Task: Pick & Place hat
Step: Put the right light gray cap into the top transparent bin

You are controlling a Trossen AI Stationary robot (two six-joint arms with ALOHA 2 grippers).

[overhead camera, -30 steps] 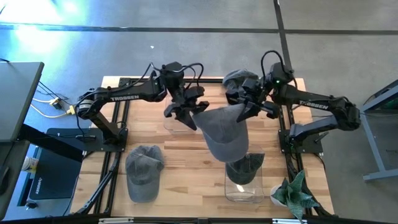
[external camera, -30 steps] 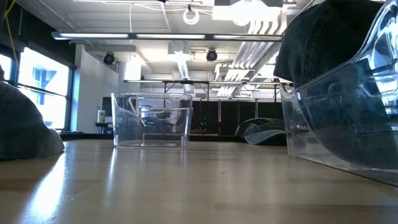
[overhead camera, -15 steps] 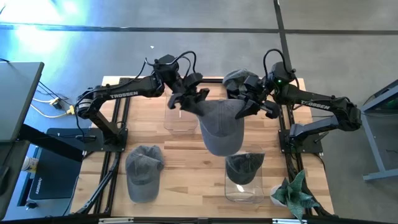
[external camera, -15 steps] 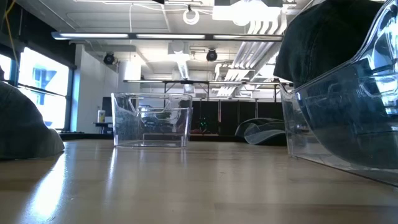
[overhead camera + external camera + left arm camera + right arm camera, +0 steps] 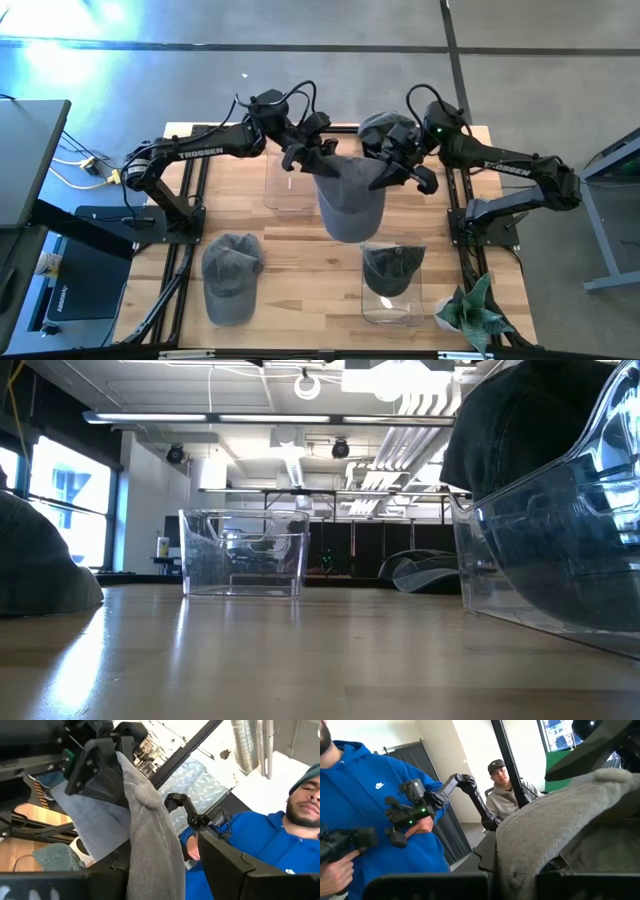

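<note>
Spanning a grey floor (image 5: pixel 300 70), the wooden table (image 5: pixel 300 250) bears clear bins (image 5: pixel 392 290).

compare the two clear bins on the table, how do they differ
The far clear bin, under the left gripper, looks empty; the near clear bin holds a dark cap. The far one sits mid-table, the near one by the front edge beside the plant. Both are transparent and upright.
</note>
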